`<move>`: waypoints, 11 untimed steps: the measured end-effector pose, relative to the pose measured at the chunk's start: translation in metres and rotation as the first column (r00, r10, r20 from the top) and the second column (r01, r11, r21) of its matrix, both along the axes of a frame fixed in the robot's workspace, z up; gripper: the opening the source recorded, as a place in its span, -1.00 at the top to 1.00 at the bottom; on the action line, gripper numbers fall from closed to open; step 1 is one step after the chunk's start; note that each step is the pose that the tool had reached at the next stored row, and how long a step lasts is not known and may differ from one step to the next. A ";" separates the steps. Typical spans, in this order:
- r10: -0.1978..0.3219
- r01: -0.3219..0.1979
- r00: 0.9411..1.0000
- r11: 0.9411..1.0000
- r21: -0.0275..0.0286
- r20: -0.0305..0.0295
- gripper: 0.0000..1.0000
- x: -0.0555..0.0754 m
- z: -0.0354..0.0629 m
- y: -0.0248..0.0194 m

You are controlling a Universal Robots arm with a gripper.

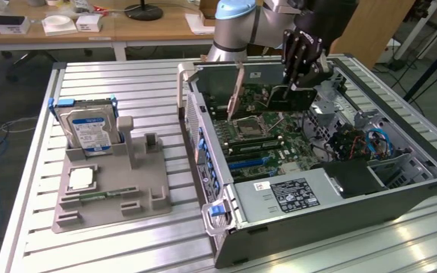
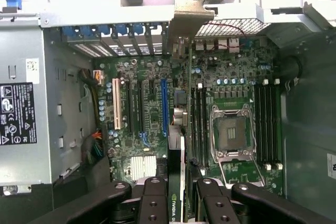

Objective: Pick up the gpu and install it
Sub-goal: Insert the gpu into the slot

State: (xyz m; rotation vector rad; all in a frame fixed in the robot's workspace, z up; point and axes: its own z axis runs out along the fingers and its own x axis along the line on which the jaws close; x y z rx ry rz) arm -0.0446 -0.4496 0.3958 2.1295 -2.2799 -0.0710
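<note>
Exterior view, slatted metal table point(image 1: 127, 244), wooden desks point(image 1: 165, 25) behind, gpu point(image 1: 288, 100) apparently gripped

Robotics lab (slotted bench point(image 1: 127, 85), cluttered desks point(image 1: 165, 25))

Even overhead light brightens the ribbed desk point(image 1: 112, 91), glaring white at its near corner on the exterior view's right, while the inside of the computer case point(image 1: 332, 210) lies shadowed and the bracket of the gpu point(image 2: 190, 17) gleams against blown-out white.
</note>
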 end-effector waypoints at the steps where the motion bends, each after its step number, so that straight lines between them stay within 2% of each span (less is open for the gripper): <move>1: 0.008 -0.008 1.000 1.000 0.000 0.000 0.48 0.000 0.0000 0.0000; 5: 0.034 -0.034 0.999 0.999 0.000 0.000 0.48 0.001 0.0000 0.0000; 11: 0.036 -0.036 0.999 0.999 0.000 0.000 0.48 0.001 0.0000 0.0000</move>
